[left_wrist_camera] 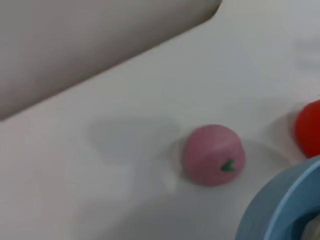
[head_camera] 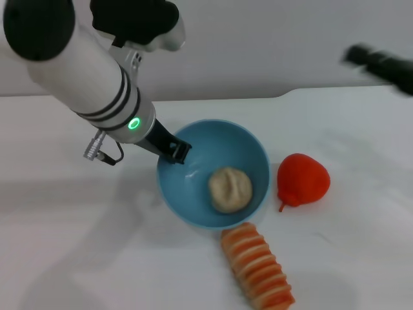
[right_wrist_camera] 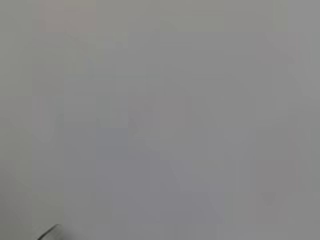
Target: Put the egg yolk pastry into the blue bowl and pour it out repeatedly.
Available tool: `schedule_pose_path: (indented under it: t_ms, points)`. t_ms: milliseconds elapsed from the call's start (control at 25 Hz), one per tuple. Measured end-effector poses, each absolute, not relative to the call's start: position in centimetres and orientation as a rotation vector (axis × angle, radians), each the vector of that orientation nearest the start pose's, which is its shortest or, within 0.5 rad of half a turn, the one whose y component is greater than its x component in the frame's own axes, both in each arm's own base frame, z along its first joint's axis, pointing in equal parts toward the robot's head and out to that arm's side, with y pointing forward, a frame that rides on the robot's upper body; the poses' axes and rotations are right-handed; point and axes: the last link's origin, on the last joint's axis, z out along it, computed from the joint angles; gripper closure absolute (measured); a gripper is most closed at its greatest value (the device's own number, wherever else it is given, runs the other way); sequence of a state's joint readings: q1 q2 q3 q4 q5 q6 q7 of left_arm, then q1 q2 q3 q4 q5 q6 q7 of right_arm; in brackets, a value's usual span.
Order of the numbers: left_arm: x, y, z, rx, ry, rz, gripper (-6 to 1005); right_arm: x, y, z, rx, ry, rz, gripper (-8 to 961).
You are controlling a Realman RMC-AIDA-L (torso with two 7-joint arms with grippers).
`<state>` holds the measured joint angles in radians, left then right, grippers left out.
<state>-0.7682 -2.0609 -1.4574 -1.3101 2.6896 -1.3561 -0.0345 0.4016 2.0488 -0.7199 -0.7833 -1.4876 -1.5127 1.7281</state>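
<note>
The blue bowl is held up above the white table in the head view. The egg yolk pastry, a pale wrinkled lump, lies inside it toward the right. My left gripper reaches down from the upper left and is shut on the bowl's left rim, one black finger inside the wall. The left wrist view shows only a piece of the bowl's rim. My right gripper is a dark blurred shape high at the far right, away from the bowl.
A red pear lies just right of the bowl; it shows in the left wrist view as the red pear. A striped orange-and-cream roll lies in front of the bowl. A pink ball with a green mark sits hidden behind the raised bowl in the head view.
</note>
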Motion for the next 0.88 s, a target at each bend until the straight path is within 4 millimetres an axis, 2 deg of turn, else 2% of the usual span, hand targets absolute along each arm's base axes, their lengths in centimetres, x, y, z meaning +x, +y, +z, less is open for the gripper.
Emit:
schedule_pose_path:
  t_ms: [160, 200, 240, 320, 480, 680, 880]
  points:
    - [-11.6, 37.8, -4.9, -2.317, -0.969, 0.341, 999, 29.6, 32.7, 9.7, -2.001, 0.955, 1.287, 485]
    - [-11.3, 37.7, -5.1, -2.324, -0.945, 0.321, 999, 31.9, 32.0, 10.0, -1.898, 0.993, 1.271, 485]
    - [-11.0, 37.6, -5.4, -2.335, -0.912, 0.301, 999, 31.9, 32.0, 10.0, -1.898, 0.993, 1.271, 485]
    - [-10.2, 37.2, -6.1, -2.361, -0.825, 0.245, 1000, 34.1, 31.4, 10.0, -1.806, 1.047, 1.231, 486]
    - [-8.7, 36.3, -7.1, -2.388, -0.675, 0.155, 999, 37.3, 30.0, 10.0, -1.67, 1.123, 1.135, 491]
    - [-7.3, 34.9, -9.0, -2.427, -0.491, 0.015, 999, 40.0, 28.6, 9.5, -1.564, 1.188, 1.031, 492]
    - [-7.2, 34.3, -10.6, -2.428, -0.382, -0.182, 999, 41.3, 27.5, 9.3, -1.499, 1.233, 1.007, 490]
